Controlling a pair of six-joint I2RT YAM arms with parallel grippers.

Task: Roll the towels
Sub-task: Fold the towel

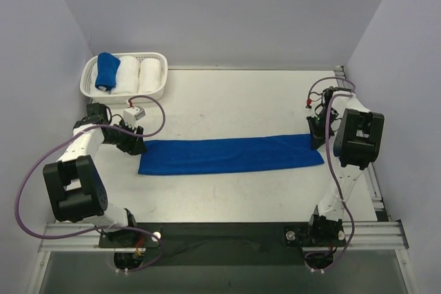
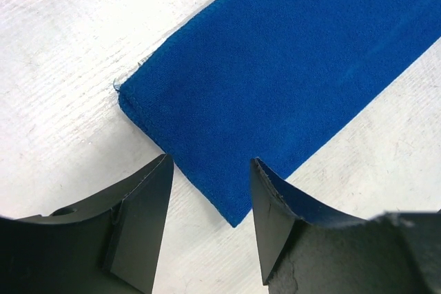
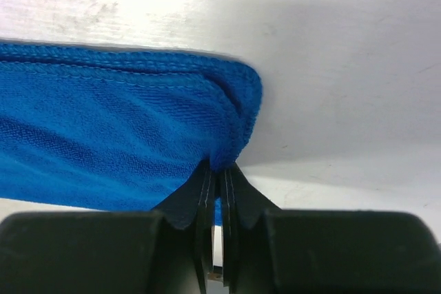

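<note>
A long royal-blue towel [image 1: 231, 155] lies flat across the middle of the table as a narrow folded strip. My right gripper [image 3: 219, 170] is shut on the towel's [image 3: 124, 135] right-end corner, pinching the hem between its fingertips. In the top view that right gripper [image 1: 318, 141] sits at the strip's far right corner. My left gripper [image 2: 210, 163] hangs open just above the towel's [image 2: 275, 67] left end, its fingers either side of the near corner, nothing between them. In the top view the left gripper [image 1: 132, 144] is at the strip's left end. A rolled blue towel [image 1: 107, 71] stands in the basket.
A white basket [image 1: 124, 92] at the back left holds two white towel rolls [image 1: 138, 74] beside the blue one. Grey walls close in the back and both sides. A metal rail [image 1: 372, 191] runs along the right edge.
</note>
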